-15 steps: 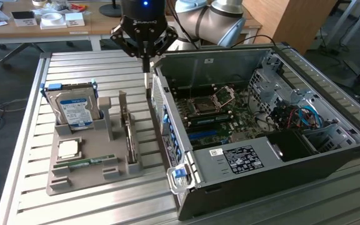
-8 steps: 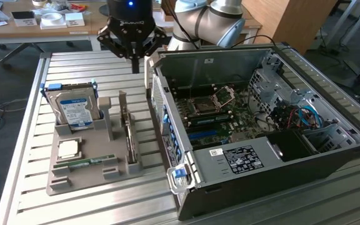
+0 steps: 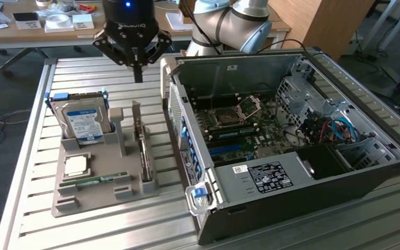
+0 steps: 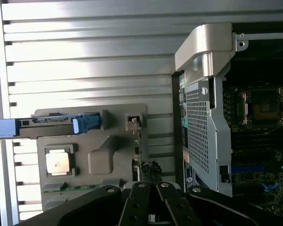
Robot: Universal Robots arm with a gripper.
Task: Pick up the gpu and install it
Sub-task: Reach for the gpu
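The gpu stands on its edge in a slot of the grey parts holder, to the exterior view's left of the open computer case. From the wrist I see the gpu edge-on as a thin strip, with its metal bracket end towards the top of the view. My black gripper hangs well above the table over the holder, shut, with nothing in it. Its fingers meet in the wrist view, and the gripper sits over the gpu's far end.
A hard drive with a blue-white label stands upright in the holder. A CPU lies flat there and a RAM stick stands on its edge. The case's motherboard is exposed. The slatted metal table carries everything.
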